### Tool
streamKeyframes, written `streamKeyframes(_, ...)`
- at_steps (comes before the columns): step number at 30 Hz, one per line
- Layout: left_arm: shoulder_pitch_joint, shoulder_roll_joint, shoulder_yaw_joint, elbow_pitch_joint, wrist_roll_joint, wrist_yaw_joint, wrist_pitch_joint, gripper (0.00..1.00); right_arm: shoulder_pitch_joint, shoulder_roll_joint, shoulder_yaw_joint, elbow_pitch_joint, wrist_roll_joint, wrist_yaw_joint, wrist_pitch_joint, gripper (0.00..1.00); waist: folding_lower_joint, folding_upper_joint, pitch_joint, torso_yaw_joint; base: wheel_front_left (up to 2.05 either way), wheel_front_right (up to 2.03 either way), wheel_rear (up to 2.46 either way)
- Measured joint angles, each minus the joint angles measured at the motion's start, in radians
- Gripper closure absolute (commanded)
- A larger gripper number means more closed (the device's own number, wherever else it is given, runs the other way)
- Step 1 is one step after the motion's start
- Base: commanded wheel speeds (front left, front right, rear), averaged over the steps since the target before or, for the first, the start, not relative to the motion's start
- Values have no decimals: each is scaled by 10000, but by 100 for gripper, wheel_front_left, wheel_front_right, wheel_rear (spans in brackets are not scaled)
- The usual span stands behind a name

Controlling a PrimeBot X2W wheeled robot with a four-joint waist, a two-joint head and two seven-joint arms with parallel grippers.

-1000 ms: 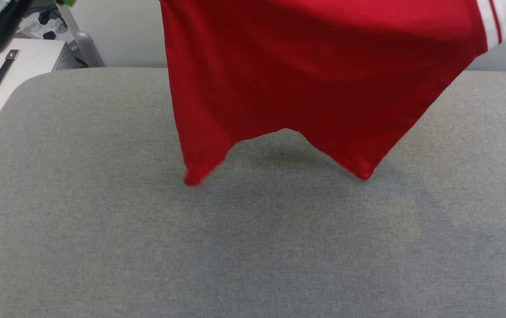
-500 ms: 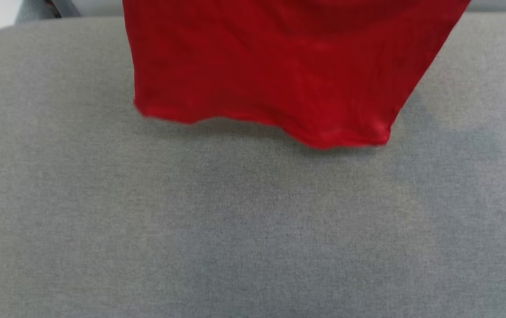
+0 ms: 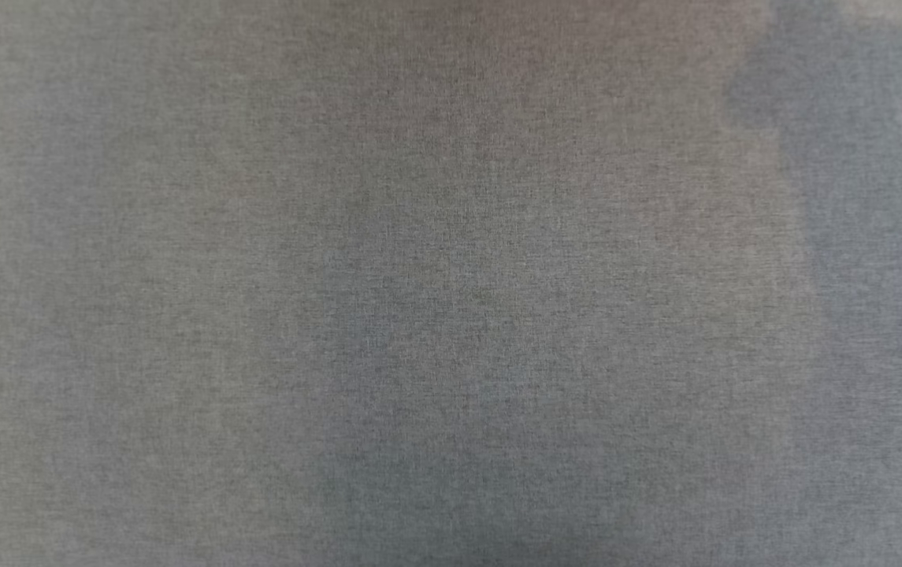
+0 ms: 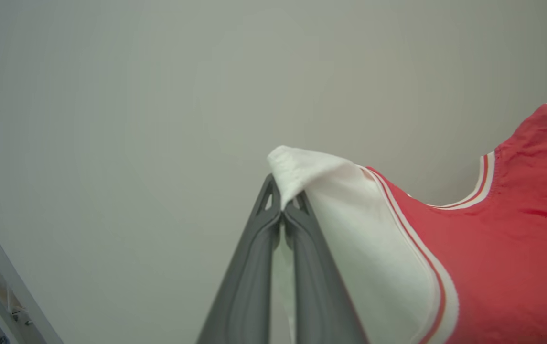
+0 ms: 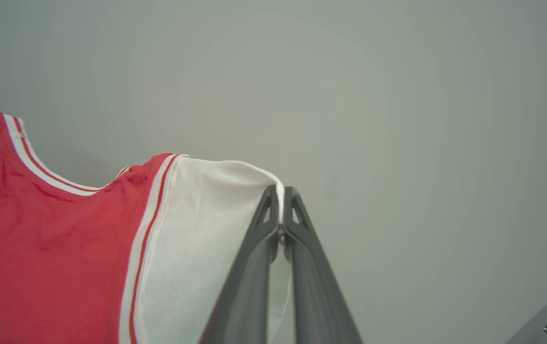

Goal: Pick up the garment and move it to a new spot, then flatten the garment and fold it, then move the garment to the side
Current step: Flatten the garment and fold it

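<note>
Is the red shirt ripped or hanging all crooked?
Nothing stands out. The red soft-cloth T-shirt with white sleeves hangs spread between the left gripper and right gripper, each shut on one white sleeve tip. No tear shows. The grey fabric surface looks plain.

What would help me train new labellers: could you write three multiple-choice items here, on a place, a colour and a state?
1. The left gripper pinches the T-shirt at: A) a white sleeve; B) the collar; C) the bottom hem.
2. The T-shirt's body is: A) blue; B) red; C) green.
3. The right gripper is: A) wide open; B) shut on the other white sleeve; C) shut on nothing.
Answers: 1 A, white cloth sits between its tips; 2 B, red shows beside both sleeves; 3 B, its tips close on white cloth.
</note>
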Motion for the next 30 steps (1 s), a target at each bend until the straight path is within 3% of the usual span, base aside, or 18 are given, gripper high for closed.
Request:
streamKeyframes(8, 217, -261, 6, 752, 6, -320, -236, 100, 119, 357, 803, 1099, 476, 0, -1003, 100, 1, 0, 491, -54, 0, 0, 0)
streamKeyframes(14, 1622, -151, 366, 119, 73, -397, -280, 100, 1385, 299, 1831, 1055, 1078, 0, -1584, 100, 0, 0, 285, -89, 0, 0, 0)
streamKeyframes(30, 9451, 811, 1730, -3883, 518, 577, -282, 100, 7217, -1465, 3114, -1532, 3565, 0, -2754, 100, -2, 0, -1624, 44, 0, 0, 0)
